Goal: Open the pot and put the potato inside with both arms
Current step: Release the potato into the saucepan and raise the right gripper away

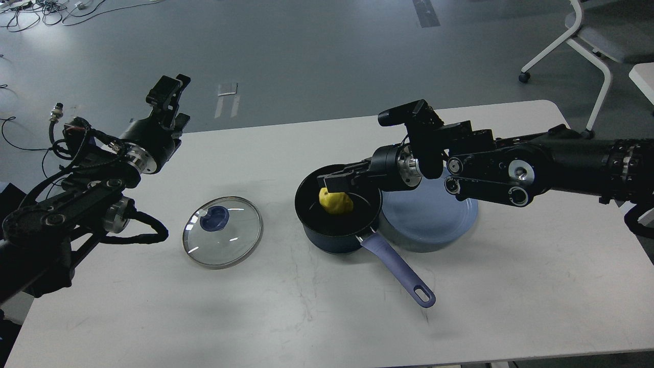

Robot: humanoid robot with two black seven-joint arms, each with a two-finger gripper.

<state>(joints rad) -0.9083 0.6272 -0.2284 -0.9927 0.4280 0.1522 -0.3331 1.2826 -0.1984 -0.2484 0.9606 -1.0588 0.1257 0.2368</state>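
Observation:
The dark pot with a purple handle stands open at the table's middle. The yellow potato lies inside it. My right gripper hovers just over the pot's mouth, right above the potato, open and no longer holding it. The glass lid with a blue knob lies flat on the table left of the pot. My left gripper is open and empty, raised over the table's far left edge, well away from the lid.
A blue plate, now bare, sits right of the pot, partly under my right arm. The table is white. An office chair stands on the floor at the back right.

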